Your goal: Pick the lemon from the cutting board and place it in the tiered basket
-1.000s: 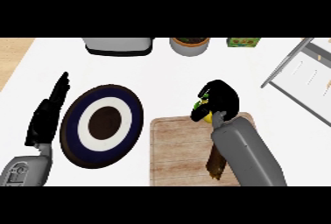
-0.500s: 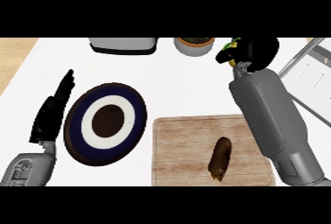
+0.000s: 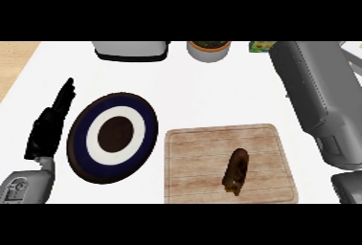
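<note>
Lemon is nowhere to be seen in the head view: the cutting board (image 3: 228, 165) carries only a dark brown elongated item (image 3: 236, 171) lying near its middle, and no yellow fruit shows on the counter (image 3: 191, 91) either. The right forearm (image 3: 314, 95) runs up the right side and passes out of the frame at the top, so the right hand is out of view and I cannot tell whether its fingers hold anything; my judgement is that the lemon, if it is being carried, is up there with that hand, but the frame does not show it. The tiered basket is mostly hidden behind that forearm, with only a small part showing at the upper right edge. The left hand (image 3: 51, 122) rests at the left, just beside the dark blue and white plate (image 3: 113, 136), its fingers straight and holding nothing. At the far edge sit a grey appliance (image 3: 131, 50), a white pot (image 3: 209, 50) and a small green box (image 3: 260, 46). The main risk from here is that the placing step happens outside what the camera covers: a release made a little off the basket tier could let a round fruit roll off along the counter, and nothing here would confirm where it landed. The long right forearm also hangs near the back row of things and could brush the pot or box when it swings back.
</note>
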Robot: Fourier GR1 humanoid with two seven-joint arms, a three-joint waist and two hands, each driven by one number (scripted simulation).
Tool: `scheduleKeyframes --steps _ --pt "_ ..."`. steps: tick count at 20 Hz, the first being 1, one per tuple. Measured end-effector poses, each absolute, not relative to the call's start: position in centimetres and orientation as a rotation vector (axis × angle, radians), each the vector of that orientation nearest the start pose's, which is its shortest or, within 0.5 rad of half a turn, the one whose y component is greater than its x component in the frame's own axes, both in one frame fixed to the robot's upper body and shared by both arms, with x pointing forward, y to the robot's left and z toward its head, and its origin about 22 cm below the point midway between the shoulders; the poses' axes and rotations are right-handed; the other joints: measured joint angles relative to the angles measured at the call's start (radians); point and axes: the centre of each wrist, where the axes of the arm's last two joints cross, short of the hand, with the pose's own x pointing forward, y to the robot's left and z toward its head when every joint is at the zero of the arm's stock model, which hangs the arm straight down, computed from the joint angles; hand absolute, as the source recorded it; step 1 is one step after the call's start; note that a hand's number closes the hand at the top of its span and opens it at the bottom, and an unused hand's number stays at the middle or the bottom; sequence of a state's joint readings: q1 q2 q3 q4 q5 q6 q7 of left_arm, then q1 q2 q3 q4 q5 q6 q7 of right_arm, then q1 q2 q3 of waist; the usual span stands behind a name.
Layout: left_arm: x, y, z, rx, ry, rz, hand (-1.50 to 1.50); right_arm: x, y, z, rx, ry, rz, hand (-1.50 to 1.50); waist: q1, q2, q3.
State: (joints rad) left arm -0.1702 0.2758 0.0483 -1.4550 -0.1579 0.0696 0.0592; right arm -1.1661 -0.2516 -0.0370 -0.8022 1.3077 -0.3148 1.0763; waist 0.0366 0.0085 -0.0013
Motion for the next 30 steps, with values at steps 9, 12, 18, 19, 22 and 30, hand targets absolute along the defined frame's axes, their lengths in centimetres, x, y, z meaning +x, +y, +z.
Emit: scheduleKeyframes --steps 9,12,18,19,22,30 --pt "28.6 29.3 3.6 0.42 -1.548 -0.242 0.0 46.6 -20.8 24.9 -1.561 -1.054 0.049 1.5 -0.016 -0.002 0.001" --pt "28.3 29.1 3.6 0.421 -1.549 -0.245 0.0 46.9 -22.3 24.0 -1.6 -1.003 0.083 1.5 -0.015 -0.002 0.001" --pt "28.4 29.4 3.1 0.429 -1.551 -0.244 0.0 46.9 -27.5 23.8 -1.757 -0.811 0.18 1.5 -0.018 0.0 0.001" --pt "28.4 29.4 3.1 0.427 -1.549 -0.248 0.0 46.8 -28.4 23.5 -1.783 -0.769 0.196 1.5 -0.017 0.0 0.001" --pt "28.3 29.4 3.5 0.422 -1.552 -0.246 0.0 46.5 -30.7 23.3 -1.84 -0.687 0.212 1.5 -0.013 0.0 0.001" --pt "27.8 29.3 2.9 0.413 -1.538 -0.238 0.0 45.1 -35.6 22.1 -1.8 -0.645 0.278 1.5 -0.02 -0.003 0.002"
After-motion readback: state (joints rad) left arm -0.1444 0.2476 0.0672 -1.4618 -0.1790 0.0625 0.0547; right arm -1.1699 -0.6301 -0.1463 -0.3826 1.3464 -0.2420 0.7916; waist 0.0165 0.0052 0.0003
